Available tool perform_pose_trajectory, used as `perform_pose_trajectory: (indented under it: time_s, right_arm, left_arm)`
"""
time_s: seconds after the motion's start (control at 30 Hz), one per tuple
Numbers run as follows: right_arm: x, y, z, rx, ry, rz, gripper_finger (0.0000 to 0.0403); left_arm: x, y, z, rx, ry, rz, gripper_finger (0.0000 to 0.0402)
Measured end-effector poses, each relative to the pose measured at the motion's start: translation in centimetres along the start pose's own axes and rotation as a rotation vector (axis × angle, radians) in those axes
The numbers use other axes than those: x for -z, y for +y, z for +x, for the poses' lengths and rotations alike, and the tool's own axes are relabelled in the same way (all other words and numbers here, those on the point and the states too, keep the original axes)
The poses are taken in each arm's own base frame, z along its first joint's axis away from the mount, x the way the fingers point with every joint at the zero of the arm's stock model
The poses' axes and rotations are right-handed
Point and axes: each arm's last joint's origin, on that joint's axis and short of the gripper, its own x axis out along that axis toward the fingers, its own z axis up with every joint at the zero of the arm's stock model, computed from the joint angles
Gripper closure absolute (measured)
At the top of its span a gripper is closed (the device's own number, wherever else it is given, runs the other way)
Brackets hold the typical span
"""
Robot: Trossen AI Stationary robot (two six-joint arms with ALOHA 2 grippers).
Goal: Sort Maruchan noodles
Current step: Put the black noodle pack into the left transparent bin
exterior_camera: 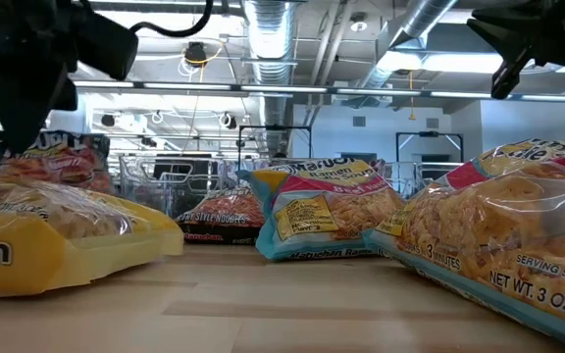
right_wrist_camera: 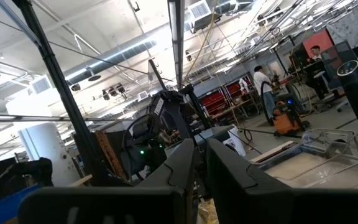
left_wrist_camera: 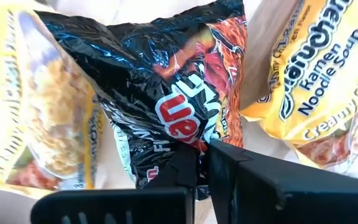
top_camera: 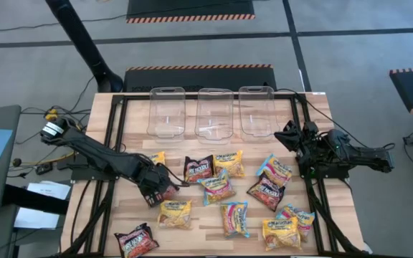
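Note:
Several Maruchan noodle packets lie flat and scattered on the wooden table: dark maroon-black ones [top_camera: 198,168] [top_camera: 136,240], yellow-orange ones [top_camera: 174,213] [top_camera: 282,233], light blue and pink ones [top_camera: 217,188] [top_camera: 234,218]. My left gripper [top_camera: 162,188] [left_wrist_camera: 202,149] sits at the left of the pile, shut on one dark maroon-black packet [left_wrist_camera: 166,74]. My right gripper [top_camera: 287,136] [right_wrist_camera: 201,158] waits at the table's right side near the tubs, fingers part open and holding nothing, pointing up toward the room. My left gripper pinches the dark maroon-black packet by one crimped end edge [left_wrist_camera: 188,138] between its two fingers. The packet extends away from the fingers, crinkled, between two yellow packets. I cannot tell whether its far end rests on the table.
Three clear rectangular tubs [top_camera: 167,111] [top_camera: 214,113] [top_camera: 257,109] stand in a row at the table's far edge. A black frame with cables borders the table's left and right sides. Bare wood shows between the tubs and the packets.

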Motion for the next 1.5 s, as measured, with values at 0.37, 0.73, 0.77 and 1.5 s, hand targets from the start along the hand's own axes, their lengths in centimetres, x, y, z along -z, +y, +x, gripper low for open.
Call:
perform_pose_trajectory:
  time_s: [0.37,0.73,0.77,1.5]
  right_arm:
    - [0.0,0.0,0.0,0.0,0.0,0.0,0.0333]
    - [0.0,0.0,0.0,-0.001,0.0,0.0,0.0333]
    - [0.0,0.0,0.0,-0.001,0.001,0.0,0.0333]
    - [0.0,0.0,0.0,-0.002,0.001,0.0,0.0333]
  left_arm:
    - [-1.2,-0.2,-3.1,-0.099,-0.049,0.066,0.0401]
    - [-4.0,1.3,-7.3,-0.239,-0.122,0.123,0.0401]
    - [-4.4,1.5,-7.7,-0.249,-0.13,0.126,0.0401]
    - [-11.4,10.2,-13.3,-0.482,-0.242,0.197,0.0401]
